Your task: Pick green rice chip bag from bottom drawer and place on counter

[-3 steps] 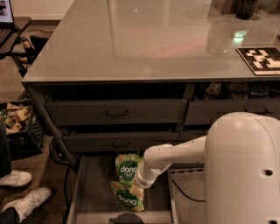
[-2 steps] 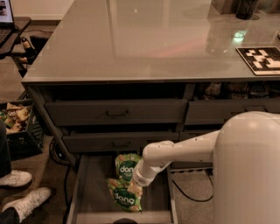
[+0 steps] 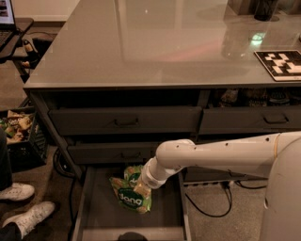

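The green rice chip bag (image 3: 130,200) hangs tilted over the open bottom drawer (image 3: 101,212), its "dang" badge facing me. My gripper (image 3: 141,190) reaches down into the drawer from the right at the end of the white arm and is shut on the bag's upper right edge. The wrist hides most of the fingers. The twin pouch (image 3: 133,171) lies behind it at the back of the drawer, partly covered by the arm. The glossy grey counter (image 3: 155,42) spreads above the cabinet.
Two handled drawers (image 3: 126,121) (image 3: 121,154) sit above the open one. A black-and-white tag board (image 3: 282,63) and a dark cup (image 3: 265,9) are on the counter's right. A crate of snacks (image 3: 16,127), someone's white shoes (image 3: 19,207) and floor cables (image 3: 207,207) flank the cabinet.
The gripper has closed on the front pouch and drawn it up and to the left, so it now hangs tilted. The twin pouch has stayed at the back of the drawer.
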Robot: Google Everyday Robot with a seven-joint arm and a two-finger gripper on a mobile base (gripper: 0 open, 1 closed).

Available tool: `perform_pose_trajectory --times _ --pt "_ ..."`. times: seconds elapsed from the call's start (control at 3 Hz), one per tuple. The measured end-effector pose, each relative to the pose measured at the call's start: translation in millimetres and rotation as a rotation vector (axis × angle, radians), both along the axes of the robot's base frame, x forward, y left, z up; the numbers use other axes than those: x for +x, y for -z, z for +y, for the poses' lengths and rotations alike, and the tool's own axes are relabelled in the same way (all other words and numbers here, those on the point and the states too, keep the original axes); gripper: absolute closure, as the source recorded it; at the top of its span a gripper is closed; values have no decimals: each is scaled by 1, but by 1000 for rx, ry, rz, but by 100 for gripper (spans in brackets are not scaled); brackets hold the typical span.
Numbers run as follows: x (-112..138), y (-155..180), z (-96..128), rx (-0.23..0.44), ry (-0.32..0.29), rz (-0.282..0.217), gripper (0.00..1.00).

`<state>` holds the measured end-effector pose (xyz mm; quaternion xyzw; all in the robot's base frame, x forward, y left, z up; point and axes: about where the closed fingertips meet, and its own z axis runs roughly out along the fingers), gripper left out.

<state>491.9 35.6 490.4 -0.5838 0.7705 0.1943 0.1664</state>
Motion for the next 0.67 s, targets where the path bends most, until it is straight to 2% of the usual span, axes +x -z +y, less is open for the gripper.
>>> perform_pose_trajectory --times 0.33,0.67 --pt "0 0 0 0 0 0 100" --pt "0 -39 4 28 -9 -44 100"
